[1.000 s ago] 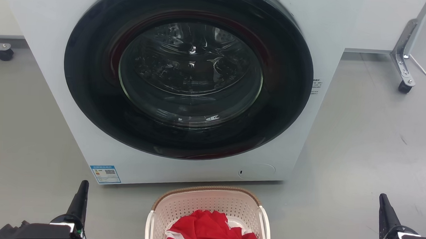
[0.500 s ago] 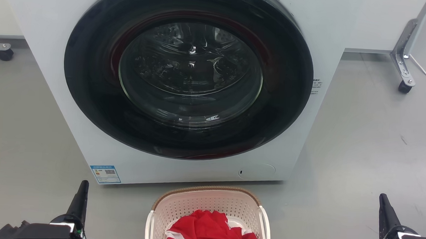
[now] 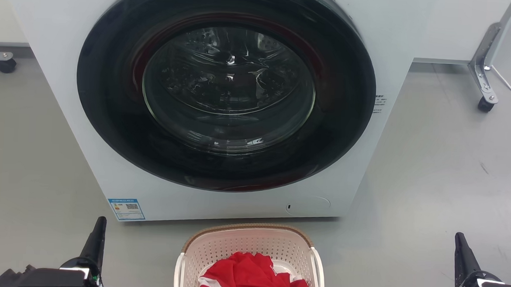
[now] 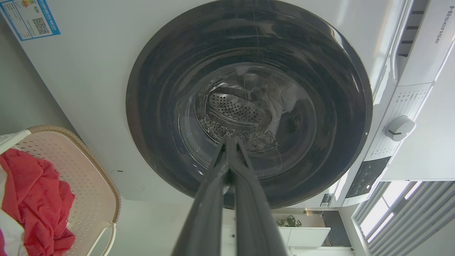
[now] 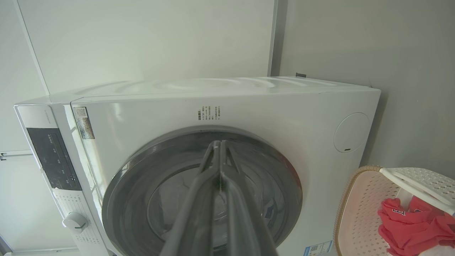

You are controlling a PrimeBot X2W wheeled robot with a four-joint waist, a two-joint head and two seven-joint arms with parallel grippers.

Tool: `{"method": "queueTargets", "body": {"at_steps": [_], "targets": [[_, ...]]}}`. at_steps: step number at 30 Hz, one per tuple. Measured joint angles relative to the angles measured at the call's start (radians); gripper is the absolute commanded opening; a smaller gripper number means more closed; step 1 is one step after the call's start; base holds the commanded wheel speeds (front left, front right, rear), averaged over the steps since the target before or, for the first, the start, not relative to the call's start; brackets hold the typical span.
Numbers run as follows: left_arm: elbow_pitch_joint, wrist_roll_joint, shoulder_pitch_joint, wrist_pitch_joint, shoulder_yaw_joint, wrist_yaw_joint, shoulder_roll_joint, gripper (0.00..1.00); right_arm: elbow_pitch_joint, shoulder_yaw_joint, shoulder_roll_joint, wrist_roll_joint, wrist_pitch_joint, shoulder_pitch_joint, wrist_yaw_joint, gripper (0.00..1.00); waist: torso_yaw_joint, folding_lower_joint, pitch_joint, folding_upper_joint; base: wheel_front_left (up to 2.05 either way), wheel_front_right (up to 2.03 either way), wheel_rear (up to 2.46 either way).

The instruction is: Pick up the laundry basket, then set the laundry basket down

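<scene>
The laundry basket (image 3: 250, 244) stands on the grey floor at the bottom centre of the head view, just in front of the washing machine. It is cream-white and perforated, with a brown woven rim and white side handles, and red and white clothes lie in it. The basket (image 4: 85, 177) sits at the lower left in the left wrist view, and the basket (image 5: 359, 213) at the lower right in the right wrist view. My left gripper (image 3: 99, 223) is shut and empty, well to the basket's left. My right gripper (image 3: 459, 239) is shut and empty, far to its right.
A white front-loading washing machine (image 3: 392, 45) with a shut dark round door (image 3: 225, 87) fills the space ahead. Castor legs of frames stand at the far left (image 3: 4, 62) and far right (image 3: 485, 101). Bare grey floor lies on both sides of the basket.
</scene>
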Motion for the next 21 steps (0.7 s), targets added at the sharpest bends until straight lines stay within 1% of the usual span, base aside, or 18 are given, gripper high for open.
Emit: {"method": "queueTargets", "body": {"at_steps": [21], "targets": [[0.000, 0.000, 0.000, 0.000, 0.000, 0.000, 0.000, 0.00, 0.000, 0.000, 0.000, 0.000, 0.000, 0.000, 0.001, 0.00, 0.000, 0.0000, 0.000, 0.0000, 0.00, 0.00, 0.00]]}}
